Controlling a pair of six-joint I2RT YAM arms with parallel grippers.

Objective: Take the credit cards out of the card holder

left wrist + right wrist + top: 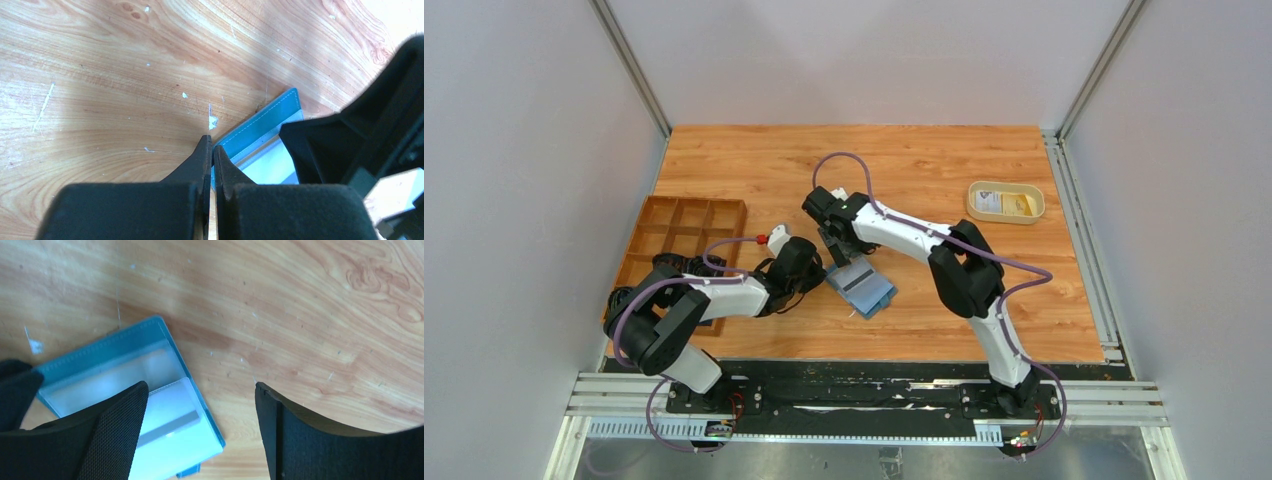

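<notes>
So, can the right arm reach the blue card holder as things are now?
Probably yes. The right end effector hangs open just over the card holder, with nothing between them. The left end effector, shut, sits at the holder's edge and leaves the middle free.

Flat blue folding card holder (pixel 861 287) with clear sleeves: lying open, mid-tabletop toward the near edge. Thin rectangular credit cards (pixel 1004 204), one whitish, one yellow: flat in cream oval dish (pixel 1006 221), far right corner.

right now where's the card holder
Top view: the card holder lies open on the wooden table, centre-front, with the left jaws shut at its left edge and the right jaws open at its far side.
</notes>
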